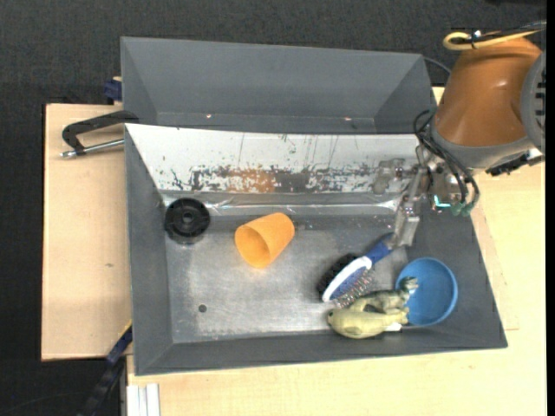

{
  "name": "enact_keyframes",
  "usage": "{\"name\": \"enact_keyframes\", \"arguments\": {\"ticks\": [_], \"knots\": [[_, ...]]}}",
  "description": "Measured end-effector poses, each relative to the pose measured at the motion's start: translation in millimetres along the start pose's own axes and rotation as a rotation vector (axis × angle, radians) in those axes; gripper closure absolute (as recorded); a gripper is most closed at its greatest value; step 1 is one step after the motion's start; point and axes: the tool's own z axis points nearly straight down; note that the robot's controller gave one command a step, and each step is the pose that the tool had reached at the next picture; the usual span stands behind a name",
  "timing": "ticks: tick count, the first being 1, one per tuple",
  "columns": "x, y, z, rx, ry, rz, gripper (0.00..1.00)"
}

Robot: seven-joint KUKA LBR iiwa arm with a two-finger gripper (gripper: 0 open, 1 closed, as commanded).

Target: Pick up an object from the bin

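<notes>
1. Down inside the bin point(260, 306), close to its right edge, with the gripper point(403, 230) hanging below the orange wrist cover point(481, 94). Open or closed? Cannot tell from here. No sign of anything gripped yet.
2. Poised just above the blue handle end of a brush point(351, 277) lying aslant toward the near right corner, bristle head pointing left. Probably a sensible spot: slim handle, reaching out clear of the clutter.
3. Crowded down there, though. Tucked into the near right corner, a blue bowl point(431, 291) just beside the brush. Stretched along the near edge, a yellowish toy animal point(368, 319), seemingly touching both brush head and bowl.
4. Out in the open, well apart from all that: an orange cup point(264, 238) tipped on its side mid-bin, and a black round cap point(186, 217) near the left edge at the foot of the far wall. Easy pickings, but nowhere near the gripper.
5. Next, by the look of it: a short drop and a squeeze across that handle. Worth watching for the toy dragging along or the bowl getting nudged.
</notes>
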Motion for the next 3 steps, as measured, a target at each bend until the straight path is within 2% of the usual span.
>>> {"name": "enact_keyframes", "arguments": {"ticks": [1, 2, 3], "knots": [[55.4, 4, 98, -0.001, 0.002, -0.1, 0.0], [51.4, 5, 93, 0.001, -0.009, -0.103, 1.0], [26.8, 11, -97, 0.004, -0.02, -0.075, 1.0]]}}
